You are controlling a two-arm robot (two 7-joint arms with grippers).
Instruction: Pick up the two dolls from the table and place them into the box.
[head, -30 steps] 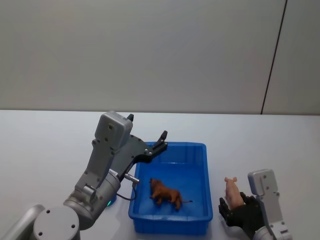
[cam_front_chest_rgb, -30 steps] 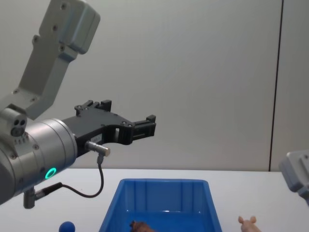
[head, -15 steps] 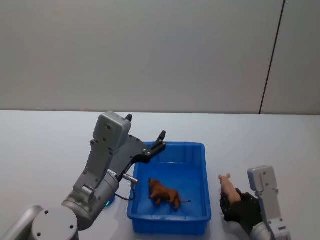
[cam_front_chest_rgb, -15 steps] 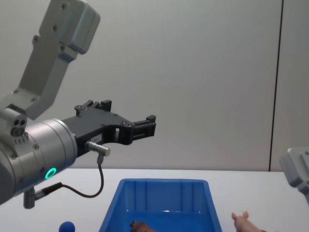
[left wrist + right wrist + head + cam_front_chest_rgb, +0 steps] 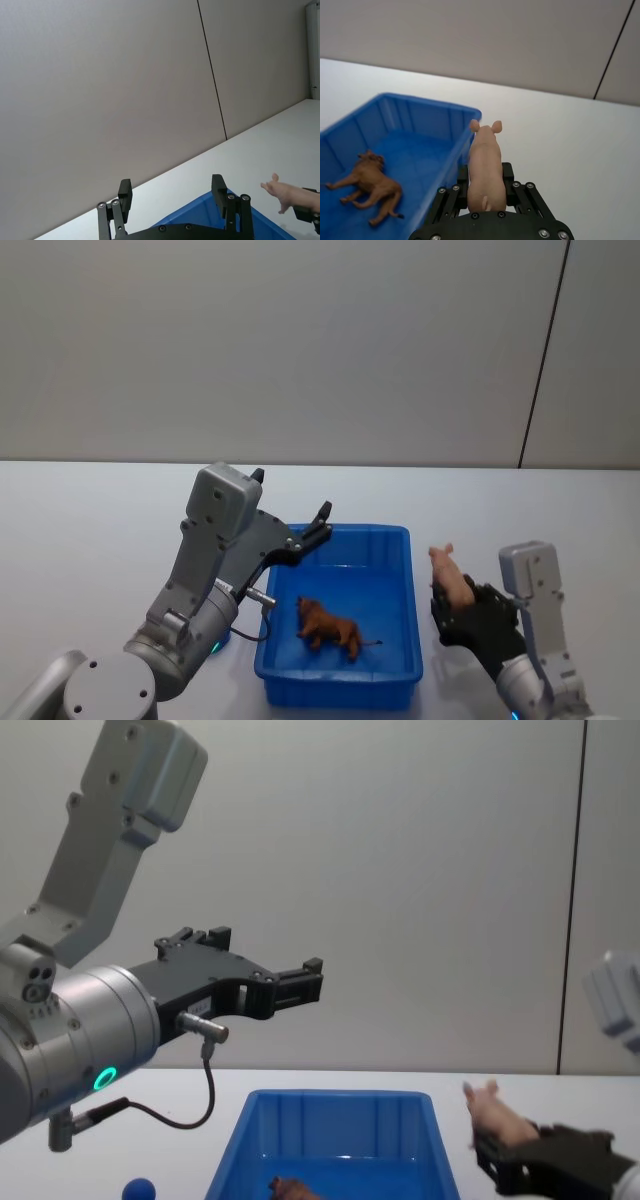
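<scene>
Worktop (image 5: 90,530): flat, plain white, matte; runs back to a grey wall.
Box (image 5: 340,690): bright blue plastic bin, rectangular, ribbed inner walls, smooth glossy floor. Long axis runs away from the robot. Sits on the worktop at centre. Holds one doll.
Left pincer (image 5: 171,187): black, two straight fingers spread wide, nothing betw. them. Raised well above the box's far-left corner, pointing fwd, on a grey metal arm w/ a green ring light.
Right pincer (image 5: 485,176): black, closed on the pink doll's rear half, one finger each side. Just beside the box's right wall, outside it, lifted off the worktop.
Brown doll (image 5: 330,626): shaggy reddish-brown animal, four legs, thin tail. Lies on the box floor, in the half nearer the robot, legs sprawled. Long axis approx. across the box's width, a bit diagonal: head toward the robot's left, tail toward its right.
Pink doll (image 5: 485,155): pale pink, smooth, rounded body, two small pointed ears. Long axis in line w/ the right pincer; head points away from the robot and slightly up, angled toward the box. Next to the box's right rim, not over its floor.
Blue ball (image 5: 138,1188): small, round, on the worktop left of the box, near the left arm.
</scene>
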